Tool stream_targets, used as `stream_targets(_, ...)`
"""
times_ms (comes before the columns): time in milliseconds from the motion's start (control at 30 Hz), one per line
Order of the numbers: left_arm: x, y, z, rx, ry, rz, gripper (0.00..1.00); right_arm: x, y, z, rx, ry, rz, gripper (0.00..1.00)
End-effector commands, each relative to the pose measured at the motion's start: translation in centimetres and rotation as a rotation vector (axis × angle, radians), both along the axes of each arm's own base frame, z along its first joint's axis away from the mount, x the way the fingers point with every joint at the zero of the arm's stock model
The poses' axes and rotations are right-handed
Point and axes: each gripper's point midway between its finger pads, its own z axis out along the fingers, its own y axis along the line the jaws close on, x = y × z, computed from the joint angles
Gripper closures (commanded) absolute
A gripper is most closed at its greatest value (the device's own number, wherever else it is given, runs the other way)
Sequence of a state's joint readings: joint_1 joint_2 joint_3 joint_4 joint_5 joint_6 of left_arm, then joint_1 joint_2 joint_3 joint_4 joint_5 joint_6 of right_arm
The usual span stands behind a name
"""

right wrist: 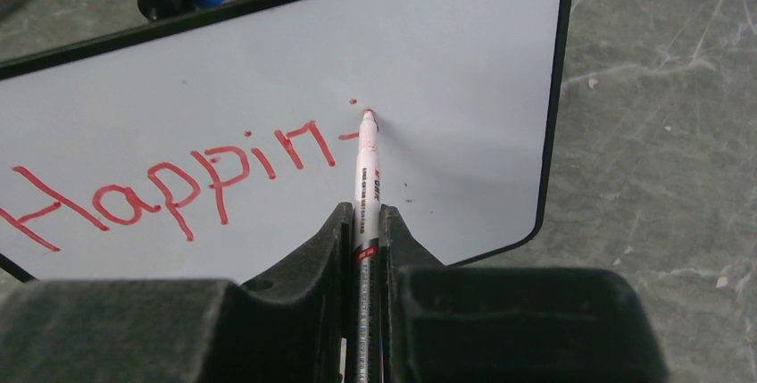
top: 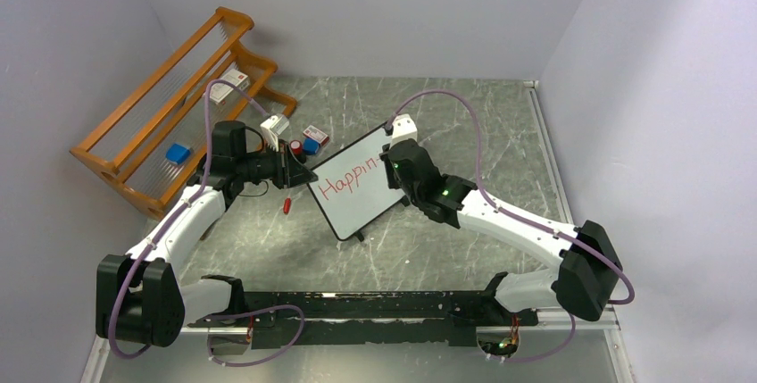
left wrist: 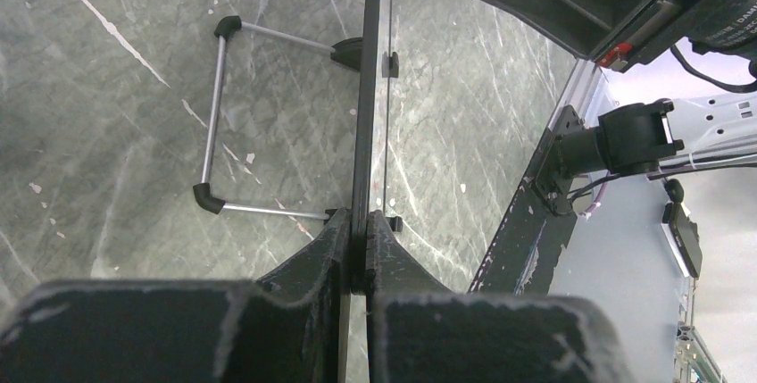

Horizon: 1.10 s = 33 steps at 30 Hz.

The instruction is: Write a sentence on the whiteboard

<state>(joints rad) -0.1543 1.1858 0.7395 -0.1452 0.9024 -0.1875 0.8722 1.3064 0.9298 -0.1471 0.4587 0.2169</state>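
Note:
The whiteboard stands tilted mid-table, white with a thin black frame. My left gripper is shut on its left edge; in the left wrist view the board's edge runs straight up from between the fingers, with its wire stand to the left. Red lettering of the sentence reads "Happin" with a short dash and a dot after it. My right gripper is shut on a white marker, whose red tip touches the board just right of the last letter.
An orange wooden rack holding small boxes stands at the back left. A red stamp, a blue and red box and a small red cap lie near the left gripper. The black rail runs along the near edge.

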Motion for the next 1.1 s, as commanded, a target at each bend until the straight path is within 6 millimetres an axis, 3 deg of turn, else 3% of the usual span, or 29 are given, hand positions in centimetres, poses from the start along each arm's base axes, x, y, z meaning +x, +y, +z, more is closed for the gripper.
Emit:
stream_targets(0,-0.1,0.7,-2.2,0.063,0.052,0.03,0.95,0.9,0.8,2.0,0.039,-0.043,0.004,1.0)
stream_targets(567,-0.1,0.7,-2.2,0.062,0.052,0.032,0.95,0.4,1.3,0.9,0.025,-0.002,0.044,1.0)
stream_targets(1067,-0.1,0.8,-2.1,0.064,0.048,0.033,0.95,0.5,-0.1,-0.2,-0.001,0.012,-0.026,1.0)
